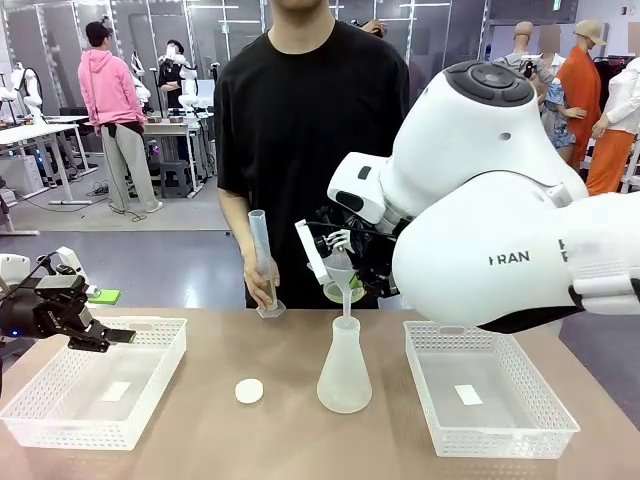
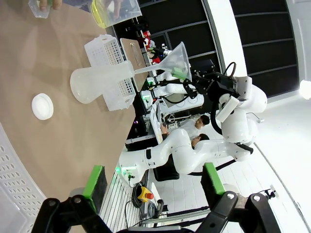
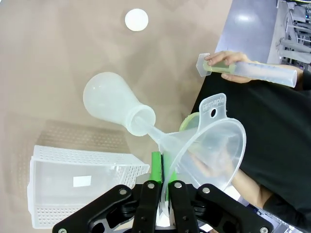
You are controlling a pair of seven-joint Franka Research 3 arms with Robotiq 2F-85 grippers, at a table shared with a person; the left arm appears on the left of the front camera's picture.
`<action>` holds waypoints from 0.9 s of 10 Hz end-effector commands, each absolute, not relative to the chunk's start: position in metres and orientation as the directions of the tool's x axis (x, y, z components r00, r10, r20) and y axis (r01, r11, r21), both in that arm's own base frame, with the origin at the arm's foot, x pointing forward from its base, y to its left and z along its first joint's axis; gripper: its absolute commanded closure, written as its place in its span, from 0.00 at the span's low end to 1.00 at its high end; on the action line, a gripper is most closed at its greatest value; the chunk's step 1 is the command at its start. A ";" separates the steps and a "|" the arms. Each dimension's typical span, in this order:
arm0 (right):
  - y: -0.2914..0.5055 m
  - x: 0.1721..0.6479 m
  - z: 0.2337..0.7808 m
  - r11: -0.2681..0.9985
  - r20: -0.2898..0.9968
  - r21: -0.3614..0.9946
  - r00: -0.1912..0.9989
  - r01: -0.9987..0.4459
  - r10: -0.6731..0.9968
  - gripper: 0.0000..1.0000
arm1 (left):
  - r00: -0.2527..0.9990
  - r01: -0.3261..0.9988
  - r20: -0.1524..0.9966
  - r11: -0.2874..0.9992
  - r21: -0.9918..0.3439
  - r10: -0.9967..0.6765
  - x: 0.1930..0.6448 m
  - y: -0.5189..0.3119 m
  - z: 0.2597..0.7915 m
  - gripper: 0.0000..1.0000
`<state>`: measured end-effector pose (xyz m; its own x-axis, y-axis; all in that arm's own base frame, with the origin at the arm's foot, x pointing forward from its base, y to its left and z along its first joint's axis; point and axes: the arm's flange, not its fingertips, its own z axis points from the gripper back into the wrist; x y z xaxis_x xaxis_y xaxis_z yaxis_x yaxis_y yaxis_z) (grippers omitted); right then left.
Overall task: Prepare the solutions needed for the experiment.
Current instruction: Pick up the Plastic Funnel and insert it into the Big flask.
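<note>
A brown tabletop (image 1: 200,430) carried a white basket near its left edge (image 1: 150,323) and another near its right (image 1: 480,326), with a frosted flask (image 1: 344,380) and a white disc (image 1: 249,391) mid-table. The right gripper (image 3: 163,170) was clamped on a funnel (image 3: 214,145) stemmed into the flask's neck. The left gripper (image 2: 153,182) hung with its jaws apart. At the far edge a person held a measuring cylinder (image 1: 260,245) and a beaker (image 2: 119,8) of pale yellow solution (image 2: 101,14). Grey floor (image 1: 150,250) lay beyond.

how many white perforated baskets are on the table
2. One white perforated plastic basket sits at the left end of the table, near the left gripper; the other sits on the right, beside the frosted conical flask. None appears hidden.
</note>
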<state>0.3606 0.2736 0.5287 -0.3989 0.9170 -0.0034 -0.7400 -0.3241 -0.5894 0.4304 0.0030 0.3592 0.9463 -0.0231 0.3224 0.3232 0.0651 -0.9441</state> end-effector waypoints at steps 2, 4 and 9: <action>0.278 0.366 0.528 -0.331 0.013 -0.593 -0.419 -0.734 0.908 0.97 | 0.945 0.327 0.327 0.064 -0.943 -0.023 0.429 0.002 0.362 0.00; 0.275 0.370 0.518 -0.341 0.015 -0.605 -0.439 -0.719 0.898 0.97 | 0.945 0.327 0.327 0.064 -0.943 -0.023 0.429 0.002 0.362 0.00; 0.267 0.377 0.488 -0.383 0.010 -0.613 -0.491 -0.691 0.871 0.97 | 0.945 0.327 0.327 0.064 -0.943 -0.023 0.429 0.002 0.362 0.00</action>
